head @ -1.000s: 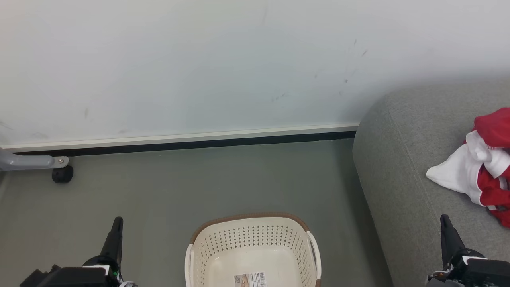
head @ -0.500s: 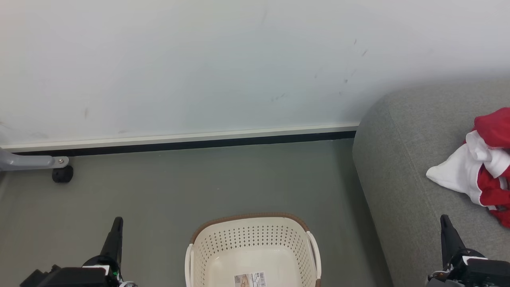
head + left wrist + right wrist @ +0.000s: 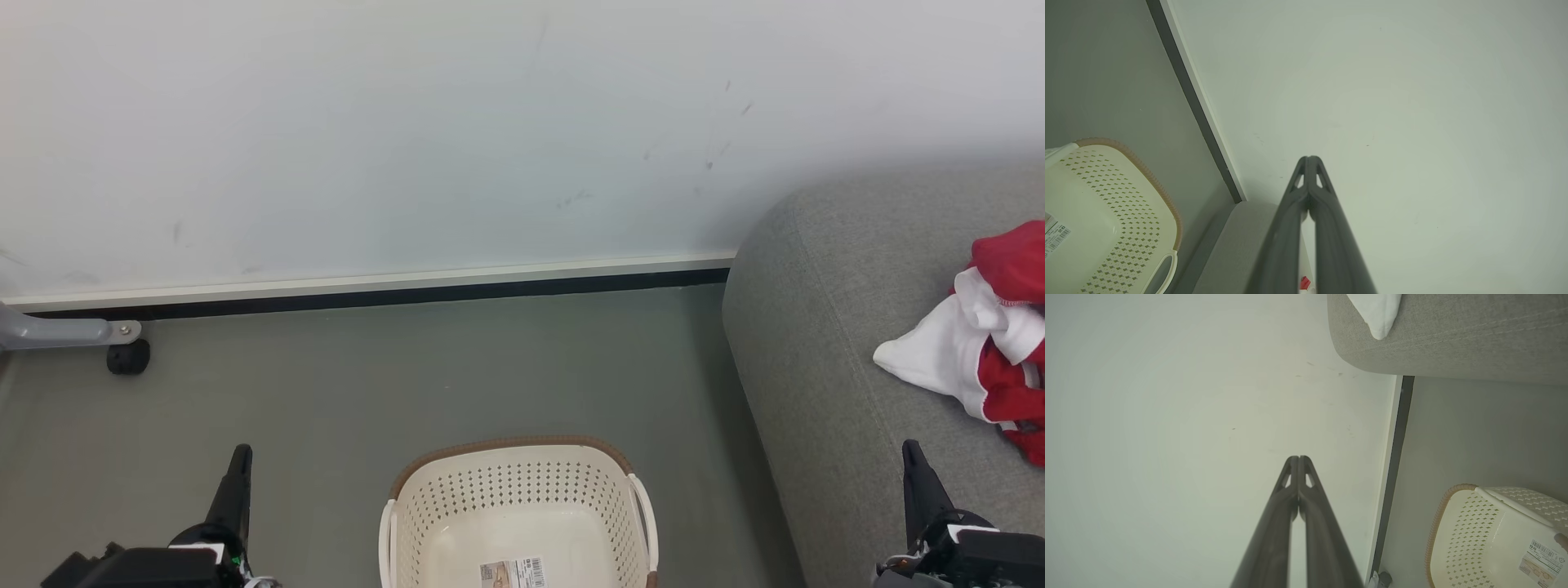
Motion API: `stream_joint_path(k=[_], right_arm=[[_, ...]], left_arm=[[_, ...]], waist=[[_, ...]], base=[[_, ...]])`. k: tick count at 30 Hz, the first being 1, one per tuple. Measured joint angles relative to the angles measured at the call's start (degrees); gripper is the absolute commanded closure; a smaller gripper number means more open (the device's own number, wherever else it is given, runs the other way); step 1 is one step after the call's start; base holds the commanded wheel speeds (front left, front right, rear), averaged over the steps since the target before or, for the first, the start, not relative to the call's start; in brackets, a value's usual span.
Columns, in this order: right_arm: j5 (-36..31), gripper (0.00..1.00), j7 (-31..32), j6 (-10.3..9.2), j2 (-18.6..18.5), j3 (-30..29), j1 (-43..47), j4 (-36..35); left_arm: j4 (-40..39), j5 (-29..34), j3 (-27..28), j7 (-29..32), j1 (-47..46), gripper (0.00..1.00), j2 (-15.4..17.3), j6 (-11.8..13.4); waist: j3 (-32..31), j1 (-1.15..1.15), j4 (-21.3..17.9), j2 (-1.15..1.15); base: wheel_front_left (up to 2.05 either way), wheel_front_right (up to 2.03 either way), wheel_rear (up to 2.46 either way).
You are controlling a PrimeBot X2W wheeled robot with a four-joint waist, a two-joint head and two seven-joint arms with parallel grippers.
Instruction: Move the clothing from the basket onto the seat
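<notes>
We see basket (image 3: 514, 486) bare between left gripper (image 3: 241, 451) and right gripper (image 3: 911, 447) — clothing (image 3: 971, 351) lies on seat (image 3: 824, 343), ahead of right one. Both pinched shut, holding nothing.

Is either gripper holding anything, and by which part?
Nothing held: left gripper and right gripper are shut empty; the clothing lies on the seat.

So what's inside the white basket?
Inside the cream-white perforated plastic basket there is just a small paper barcode label on its bare bottom. The basket's near end is cut off by the picture's edge, so that part can't be seen.
</notes>
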Motion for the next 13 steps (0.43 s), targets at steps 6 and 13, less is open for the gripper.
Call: stream_joint_path(k=[6,13], right_arm=[[0.0,1.0,0.0,0.0,0.0,0.0,0.0,0.0],[0.0,1.0,0.0,0.0,0.0,0.0,0.0,0.0]], left_arm=[[0.0,0.0,0.0,0.0,0.0,1.0,0.0,-0.01],[0.0,0.0,0.0,0.0,0.0,1.0,0.0,-0.01]], waist=[[0.0,0.0,0.0,0.0],[0.0,0.0,0.0,0.0]], base=[[0.0,0.0,0.0],[0.0,0.0,0.0]])
